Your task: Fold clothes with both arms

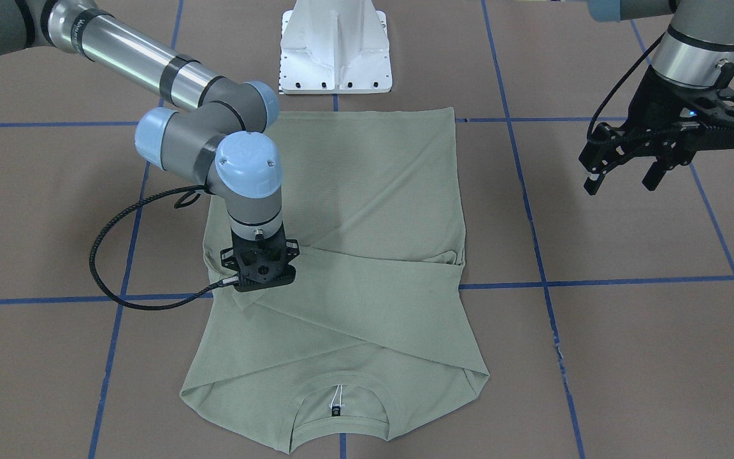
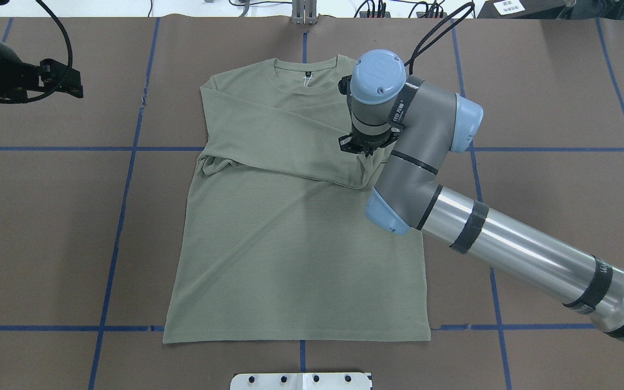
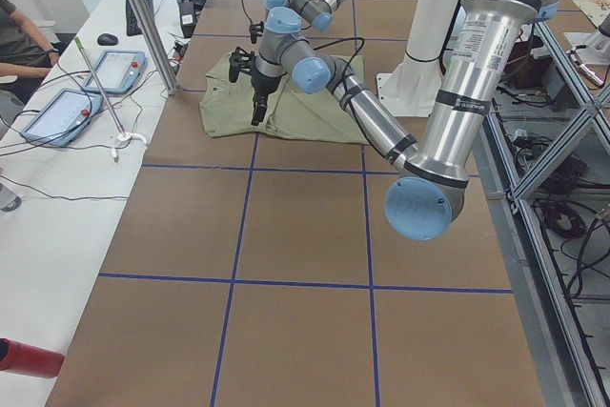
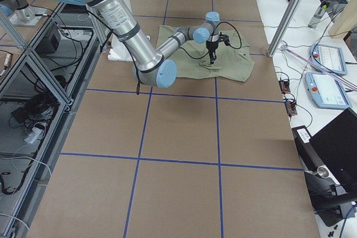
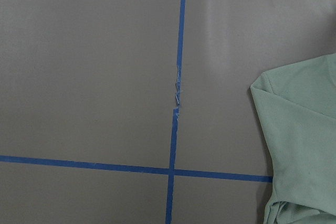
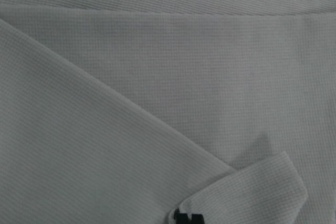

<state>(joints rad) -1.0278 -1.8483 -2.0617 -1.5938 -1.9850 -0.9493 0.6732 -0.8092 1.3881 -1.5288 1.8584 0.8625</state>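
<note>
Limp, likely light shirt [image 1: 367, 191] is inviting hem-corner pinches; right gripper [image 1: 262, 280], closed, is standing on its nine-o'clock edge; left gripper [image 1: 622, 182] is hovering open.

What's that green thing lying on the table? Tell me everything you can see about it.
It is a pale sage-green long-sleeved shirt of fine knit, lying flat on the brown table. Its round collar, with a small black label, points away from the robot; the straight hem lies nearest it. Both sleeves are folded across the chest, overlapping. The right gripper points straight down at one sleeve end; it most likely grips the cloth.
</note>
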